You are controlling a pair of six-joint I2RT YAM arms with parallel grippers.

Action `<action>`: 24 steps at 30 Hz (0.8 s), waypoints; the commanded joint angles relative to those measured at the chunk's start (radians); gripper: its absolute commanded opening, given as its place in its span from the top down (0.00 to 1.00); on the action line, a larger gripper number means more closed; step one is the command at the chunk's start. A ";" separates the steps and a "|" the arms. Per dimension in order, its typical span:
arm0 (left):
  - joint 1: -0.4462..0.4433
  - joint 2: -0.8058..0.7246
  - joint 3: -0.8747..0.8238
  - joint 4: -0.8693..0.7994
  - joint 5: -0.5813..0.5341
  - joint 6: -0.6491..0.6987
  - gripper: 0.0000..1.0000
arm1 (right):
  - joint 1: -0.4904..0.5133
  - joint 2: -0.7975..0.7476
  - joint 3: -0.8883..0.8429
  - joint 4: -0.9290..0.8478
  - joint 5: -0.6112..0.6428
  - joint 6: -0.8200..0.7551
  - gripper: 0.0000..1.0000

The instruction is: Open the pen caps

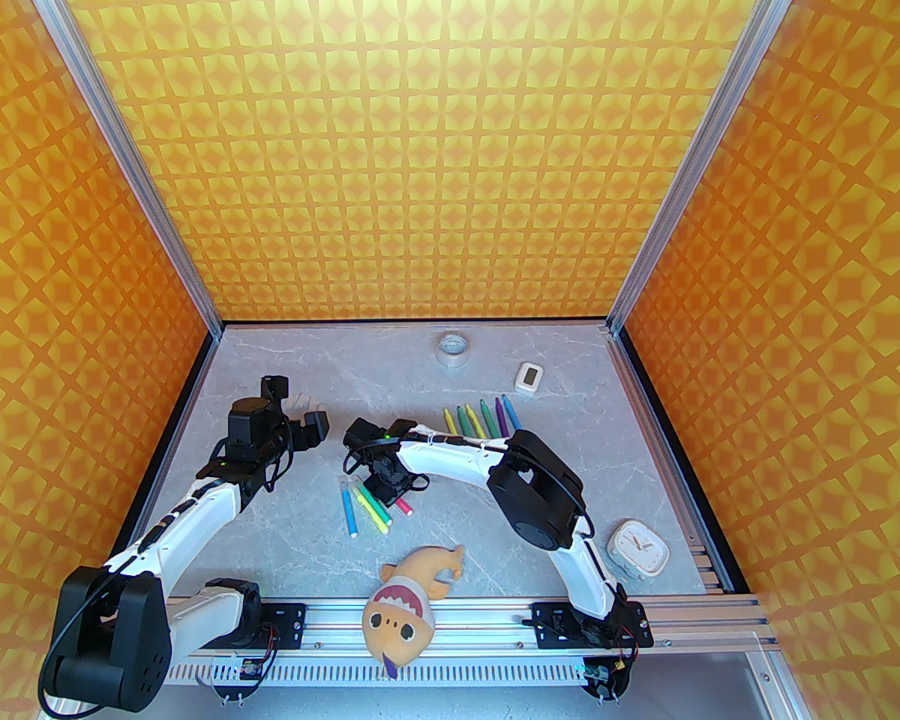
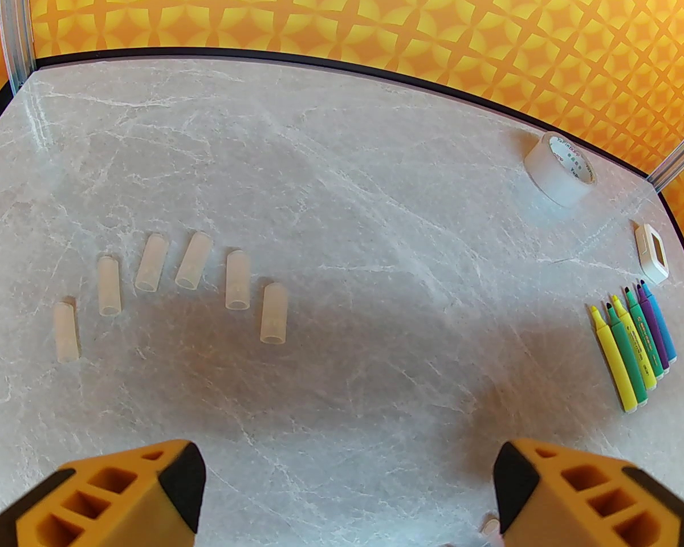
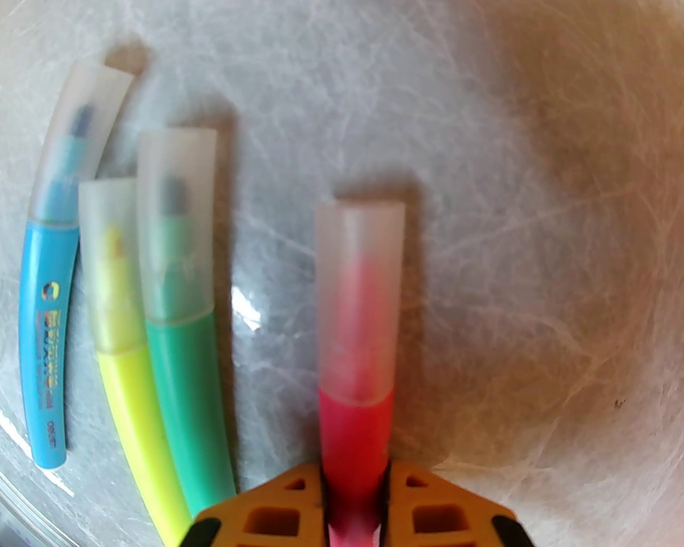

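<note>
Pen cap [image 3: 360,299] on pink marker [image 3: 354,436] stuck out free; right gripper [image 3: 356,502] clamped barrel only, likely so left gripper [image 2: 347,490], spread wide, could pull it.

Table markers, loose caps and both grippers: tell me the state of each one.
left gripper: open, empty.
right gripper: shut on pink plastic marker.
pink plastic marker: capped.
blue, yellow and green marker trio: capped, lying loose.
row of six coloured markers: uncapped, tips bare.
six translucent whitish plastic caps: off, lying loose.
</note>
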 commanded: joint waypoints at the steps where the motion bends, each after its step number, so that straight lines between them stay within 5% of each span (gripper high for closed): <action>1: 0.008 -0.013 0.009 -0.027 0.059 -0.009 0.12 | -0.025 -0.074 -0.074 0.129 -0.048 0.023 0.96; 9: 0.008 -0.006 0.031 -0.028 0.181 -0.041 0.14 | -0.072 -0.303 -0.281 0.389 -0.112 0.021 1.00; 17: 0.003 0.037 0.073 -0.004 0.511 -0.085 0.17 | -0.095 -0.421 -0.392 0.557 -0.137 0.029 1.00; 24: -0.006 0.075 0.079 0.069 0.664 -0.145 0.20 | -0.095 -0.452 -0.422 0.641 -0.155 0.031 1.00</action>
